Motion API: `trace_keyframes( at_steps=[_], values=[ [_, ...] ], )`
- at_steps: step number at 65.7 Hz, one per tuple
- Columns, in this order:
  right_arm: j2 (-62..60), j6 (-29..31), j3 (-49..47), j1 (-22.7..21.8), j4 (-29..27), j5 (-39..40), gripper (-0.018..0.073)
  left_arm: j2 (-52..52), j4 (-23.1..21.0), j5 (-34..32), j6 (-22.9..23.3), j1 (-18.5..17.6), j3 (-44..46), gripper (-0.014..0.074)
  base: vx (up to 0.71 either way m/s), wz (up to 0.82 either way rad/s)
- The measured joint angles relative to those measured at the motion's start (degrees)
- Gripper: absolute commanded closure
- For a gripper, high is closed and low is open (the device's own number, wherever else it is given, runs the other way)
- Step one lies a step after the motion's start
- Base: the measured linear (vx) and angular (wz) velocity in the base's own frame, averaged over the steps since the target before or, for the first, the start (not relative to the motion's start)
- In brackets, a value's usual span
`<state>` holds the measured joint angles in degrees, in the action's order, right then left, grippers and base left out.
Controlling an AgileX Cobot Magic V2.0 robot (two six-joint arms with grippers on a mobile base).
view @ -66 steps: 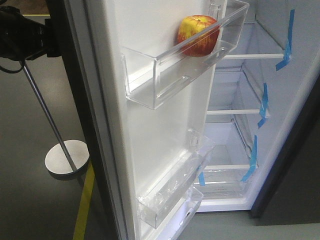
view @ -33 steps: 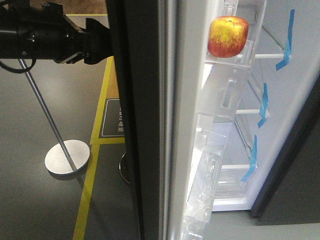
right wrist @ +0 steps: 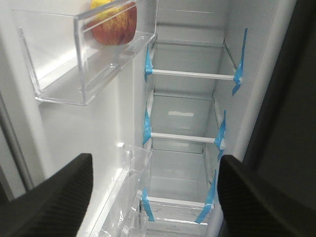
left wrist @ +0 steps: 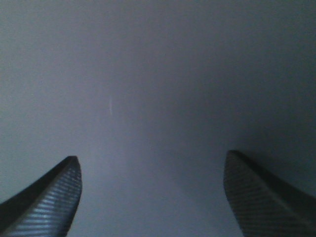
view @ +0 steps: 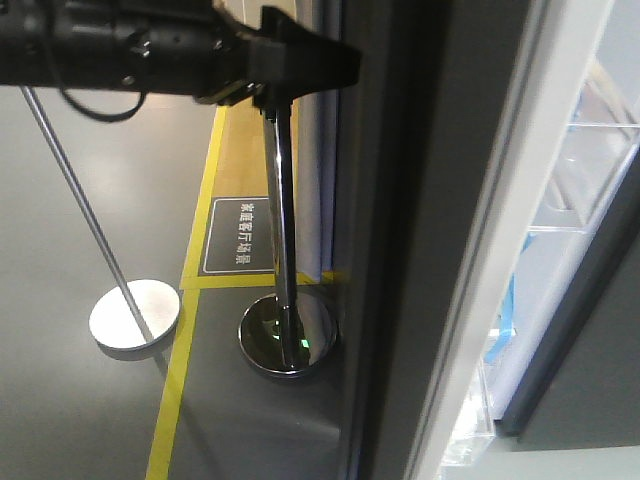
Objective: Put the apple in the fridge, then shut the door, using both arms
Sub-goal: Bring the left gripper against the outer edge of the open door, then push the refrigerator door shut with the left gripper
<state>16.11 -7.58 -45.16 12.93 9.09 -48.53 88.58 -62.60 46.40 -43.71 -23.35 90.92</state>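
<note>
The apple (right wrist: 114,22), red with yellow, sits in the clear upper bin (right wrist: 59,84) on the white inside of the door (right wrist: 64,133); it is hidden in the front view. There the door (view: 420,250) shows its dark grey outside and stands nearly edge-on to the fridge (view: 590,330). My left arm (view: 150,45) reaches across to that outer face. My left gripper (left wrist: 152,158) is open, with flat grey surface filling its view. My right gripper (right wrist: 155,158) is open and empty, facing the fridge's white interior (right wrist: 256,74) with its blue-taped shelves.
A chrome post (view: 283,230) on a round shiny base (view: 288,335) stands just left of the door. Farther left is a thin pole on a white disc base (view: 135,313). A yellow floor line (view: 175,390) and a floor sign (view: 240,248) lie beside them.
The door has swung far toward the fridge, so its dark outside now covers a band right of the middle of the front view and the apple has passed out of sight there. My left arm followed it to the right.
</note>
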Motion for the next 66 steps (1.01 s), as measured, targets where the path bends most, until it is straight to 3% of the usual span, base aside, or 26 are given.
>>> trace_keyframes(
  at_steps=[49,66],
  values=[
    [0.0,0.0,0.0,0.0,0.0,0.0,0.0054,25.06,-0.22,1.78,5.43,-9.94,30.45,0.0029,0.0,0.0],
    [0.0,0.0,0.0,0.0,0.0,0.0,0.0054,30.81,-0.22,1.78,7.61,-11.46,37.21,0.0029,0.0,0.0]
  ],
)
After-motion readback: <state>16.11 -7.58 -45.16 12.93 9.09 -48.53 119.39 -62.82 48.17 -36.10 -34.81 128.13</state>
